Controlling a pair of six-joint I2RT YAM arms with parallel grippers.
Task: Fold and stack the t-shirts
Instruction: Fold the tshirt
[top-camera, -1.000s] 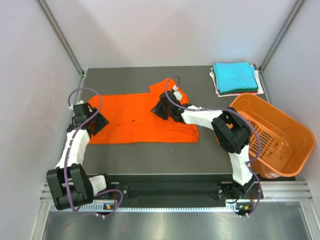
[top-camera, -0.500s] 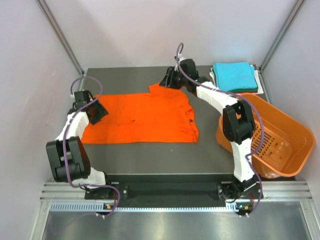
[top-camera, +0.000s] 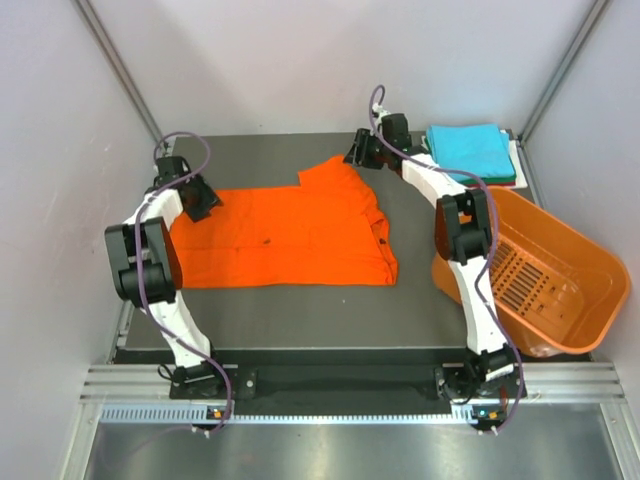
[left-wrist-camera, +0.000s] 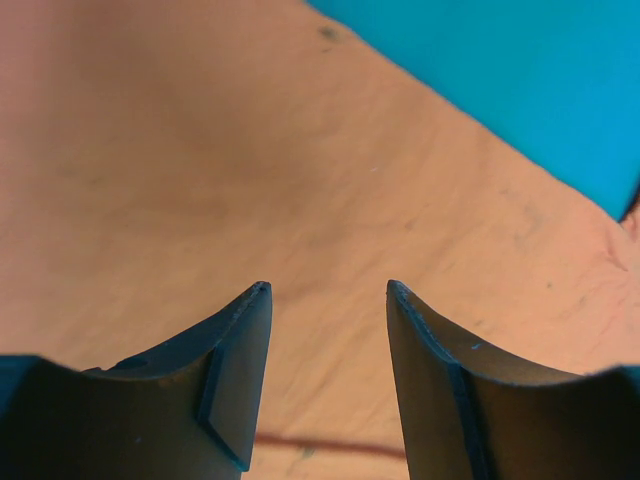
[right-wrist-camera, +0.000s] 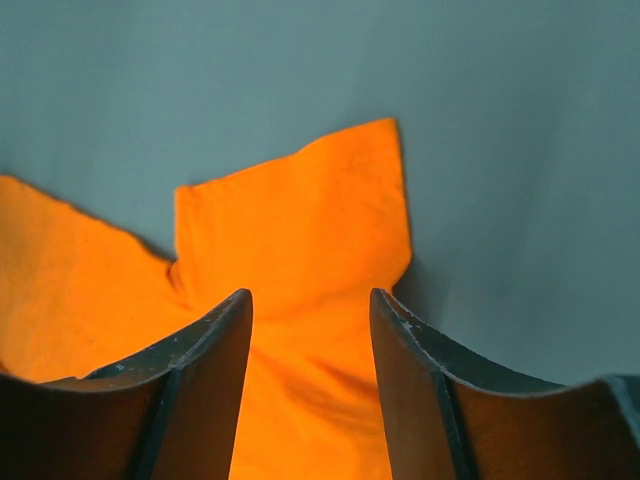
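Two grippers, both open & empty, are being repositioned. The right gripper (top-camera: 358, 155), over the orange t-shirt's (top-camera: 285, 235) middle 1 s ago, is now being held at its far sleeve (right-wrist-camera: 300, 210), and the left gripper (top-camera: 197, 197) at its far-left corner. The shirt is lying flat, folded in half lengthwise; another fold is prob. being set up.

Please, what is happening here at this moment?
An orange shirt lies spread flat on the table, already folded in half lengthwise. The robot's left tool is over its left end, the right tool by its far sleeve. Both are open and grip nothing. A turquoise shirt lies folded at the far right.
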